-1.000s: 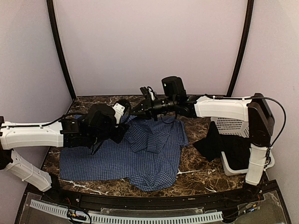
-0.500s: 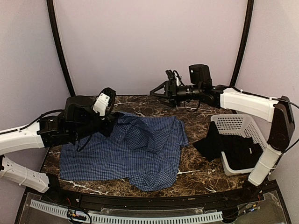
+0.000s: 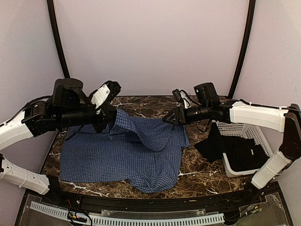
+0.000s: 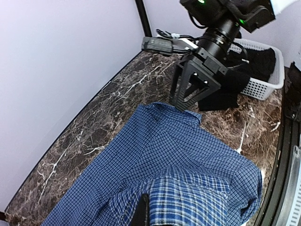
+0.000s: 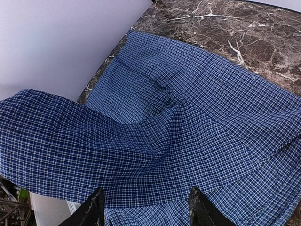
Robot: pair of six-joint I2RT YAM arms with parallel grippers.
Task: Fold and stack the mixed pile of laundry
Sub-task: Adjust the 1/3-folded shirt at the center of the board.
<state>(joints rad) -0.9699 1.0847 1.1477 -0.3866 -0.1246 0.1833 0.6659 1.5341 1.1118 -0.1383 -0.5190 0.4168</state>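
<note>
left hand (image 3: 109,121) clamped on checked shirt (image 3: 127,155), one edge held up off table (image 3: 202,169); rest lies spread flat. right hand (image 3: 170,118) wide, empty, over far edge. black garment (image 3: 225,148) hangs from basket (image 3: 237,126). Looks early: nothing folded or stacked.

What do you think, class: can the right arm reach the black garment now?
Probably yes: the right end effector is open, and the black garment hangs uncovered over the basket beside that arm.

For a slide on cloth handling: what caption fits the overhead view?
Left gripper holds up part of the checked shirt while the open right gripper waits at its far edge.
</note>
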